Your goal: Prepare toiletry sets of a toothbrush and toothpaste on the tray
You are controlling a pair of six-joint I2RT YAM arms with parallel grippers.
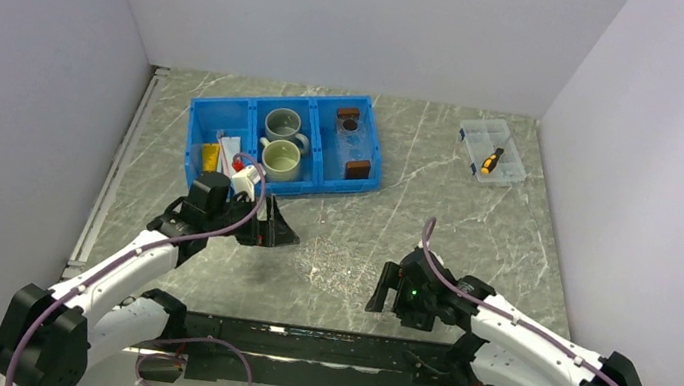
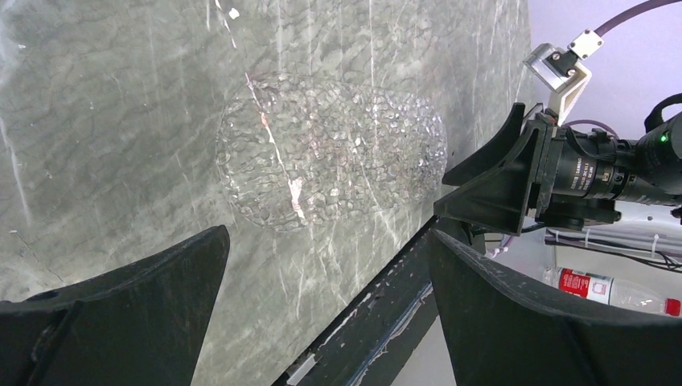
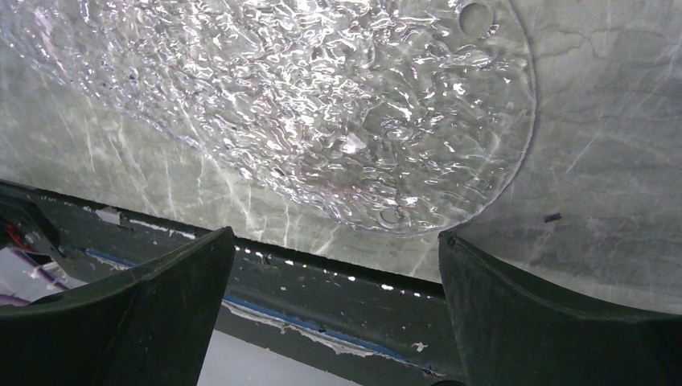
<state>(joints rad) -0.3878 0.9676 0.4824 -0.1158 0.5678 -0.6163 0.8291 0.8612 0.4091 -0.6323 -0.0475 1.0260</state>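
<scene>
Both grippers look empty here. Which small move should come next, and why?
Probably the right gripper should reach forward toward the tray. It and the left gripper are both open and hold nothing. The tray already lies on the table between the grippers, ready for the sets to be laid on it.

Blue three-compartment bin [image 1: 217, 120] — two mugs [image 1: 286, 126] inside, clear box [image 1: 488, 133] holding screwdriver [image 1: 491, 160], textured clear tray [image 2: 330, 153]
</scene>
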